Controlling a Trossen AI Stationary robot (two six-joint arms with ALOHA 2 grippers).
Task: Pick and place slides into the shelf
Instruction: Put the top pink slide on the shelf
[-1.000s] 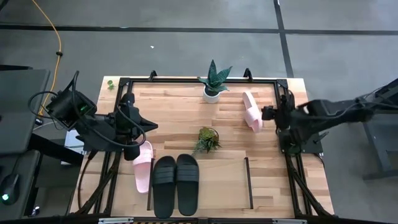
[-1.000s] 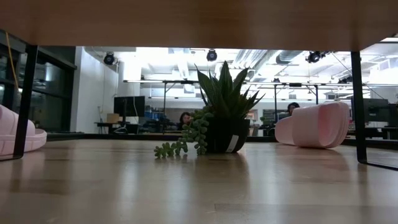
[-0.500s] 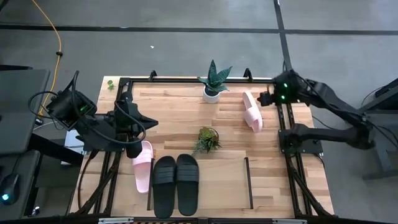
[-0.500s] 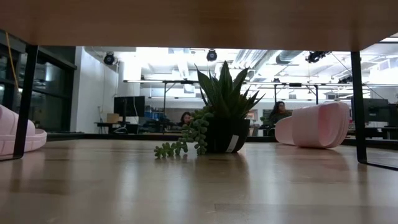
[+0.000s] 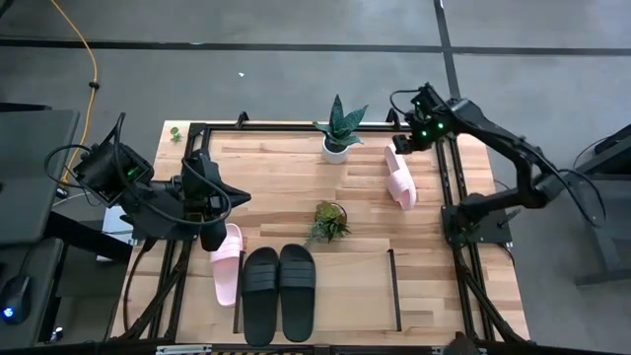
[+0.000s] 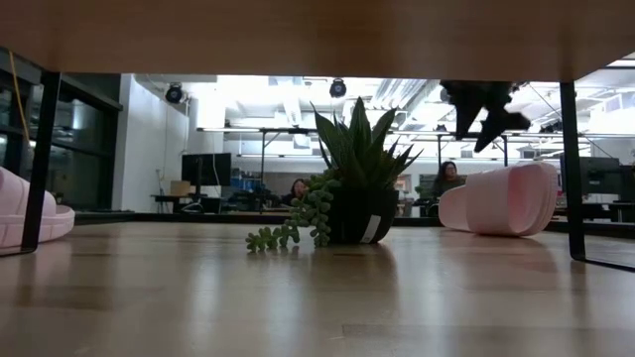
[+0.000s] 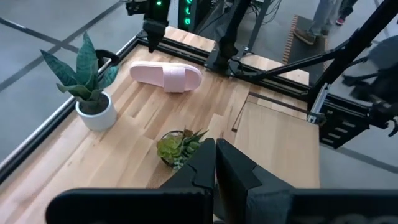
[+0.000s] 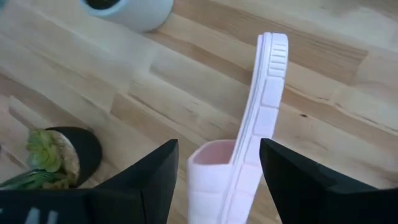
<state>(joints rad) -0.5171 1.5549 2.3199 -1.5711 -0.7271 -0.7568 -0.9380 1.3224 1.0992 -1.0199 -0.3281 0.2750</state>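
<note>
Your right gripper (image 5: 402, 141) hangs above the far end of the pink slide (image 5: 399, 176) that lies on its side near the right edge of the counter (image 5: 286, 187), well apart from the shelf (image 5: 345, 296). In the right wrist view the jaws are spread wide, 1 finger (image 8: 149, 177) on each side of the sandal's edge, and they hold nothing.

To do this step well, lower the gripper straight down until the fingers pass both faces of the slide, then close on the sole and strap together. The foam looks soft, so I think a firm squeeze near the middle is safer than a pinch at the thin tip. Keep away from the white pot (image 5: 336, 149) just beside.

The shelf already carries 2 black slides (image 5: 279, 291) side by side, and its right half is bare. The other pink slide (image 5: 227, 262) lies at the shelf's left panel, partly outside it. The left gripper (image 5: 211, 240) waits high above the counter, its jaws pressed together in the left wrist view.
</note>
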